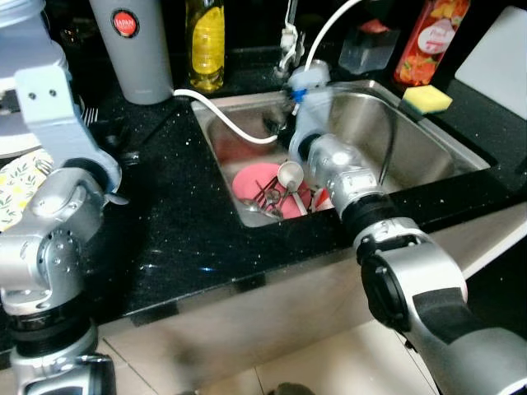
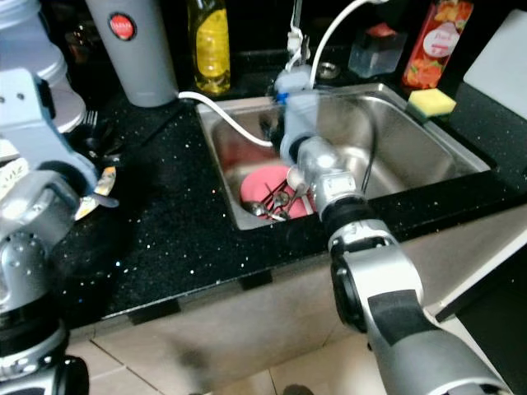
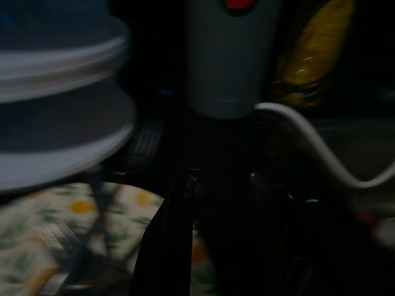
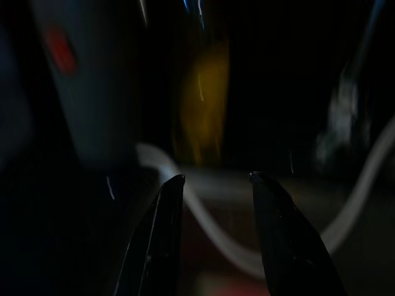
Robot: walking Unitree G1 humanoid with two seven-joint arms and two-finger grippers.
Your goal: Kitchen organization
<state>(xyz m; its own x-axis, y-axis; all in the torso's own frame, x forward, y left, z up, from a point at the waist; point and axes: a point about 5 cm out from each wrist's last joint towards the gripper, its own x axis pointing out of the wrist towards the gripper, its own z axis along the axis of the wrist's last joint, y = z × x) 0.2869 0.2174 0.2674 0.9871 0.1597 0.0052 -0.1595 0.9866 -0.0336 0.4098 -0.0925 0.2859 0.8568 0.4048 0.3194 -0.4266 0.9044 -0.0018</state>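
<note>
- Sink [image 1: 461, 156] first: it's set into the black counter [image 1: 181, 239], and it's anything but tidy. A pink plate [image 1: 247, 183] lies on its floor with a ladle [image 1: 290, 173] and a tangle of other cutlery [image 1: 268, 202] on top.
- The right arm reaches out over the sink, right gripper [image 4: 213, 182] aimed across the basin toward the back of the counter. Its fingers [image 4: 162, 209] stand parted with nothing between them. Released and empty.
- Ahead of it in the wrist view, all blurred: a grey flask [image 1: 132, 49], a yellow bottle [image 1: 206, 45] and a white hose [image 1: 239, 127] looping into the basin.
- The left arm hangs folded over the counter's left end, left gripper [image 3: 219, 182] low above a floral plate [image 1: 20, 185], beside a stack of white dishes [image 3: 62, 117]. Its fingers look apart with nothing in them (it's a dark view, mind you).
- A sponge [image 1: 426, 99] sits on the sink's far rim, with a clear tub [image 1: 366, 45] and a red carton [image 1: 432, 37] behind it.
- Progress? Early days, I'd say. Nothing is in either gripper, the sink's load lies unlifted, and the counter's back edge is crowded.
- Left to do, by my reckoning: plate and cutlery out of the basin, then the bottles and dishes sorted. The hose lying across the basin could snag a reach.
</note>
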